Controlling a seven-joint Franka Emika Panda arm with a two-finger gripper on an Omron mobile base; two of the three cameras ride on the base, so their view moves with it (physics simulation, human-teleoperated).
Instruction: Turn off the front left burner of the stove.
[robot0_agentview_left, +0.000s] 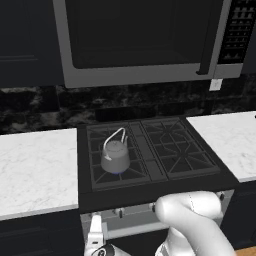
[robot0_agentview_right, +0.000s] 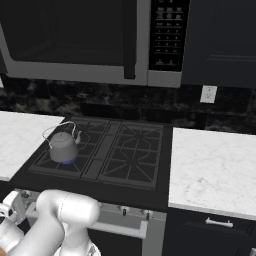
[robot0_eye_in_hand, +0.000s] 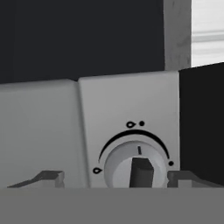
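The front left burner (robot0_agentview_left: 118, 169) is sitting at the near-left corner of the stove (robot0_agentview_left: 187, 131), and it's glowing with a small blue flame under a grey kettle (robot0_agentview_left: 115, 155) that's standing right on its grate. In the right base view the same blue glow is peeking out from under the kettle (robot0_agentview_right: 63, 146) at the burner (robot0_agentview_right: 68, 161).

Down on the silver front panel, a round white knob (robot0_eye_in_hand: 136, 166) is facing the hand camera up close. Its dark grip bar is standing upright, a thin line above it is pointing up, and a black arc is curving over the dial with little flame symbols at the top and lower left and a dot at the lower right. No readable words there, just icons.

The gripper (robot0_eye_in_hand: 116, 177) is hanging right in front of that knob with its fingers spread wide, one tip off to each side of the dial and neither one touching it. In the left base view the hand is showing low at the stove's front left, near the bar handle (robot0_agentview_left: 140, 229).

Above the cooktop a big dark microwave (robot0_agentview_left: 145, 35) with a silver frame is hanging, its keypad lettering too small to read. White marble counters (robot0_agentview_left: 35, 165) are running off to both sides, and a white wall outlet (robot0_agentview_right: 208, 93) is sitting on the dark backsplash to the right.
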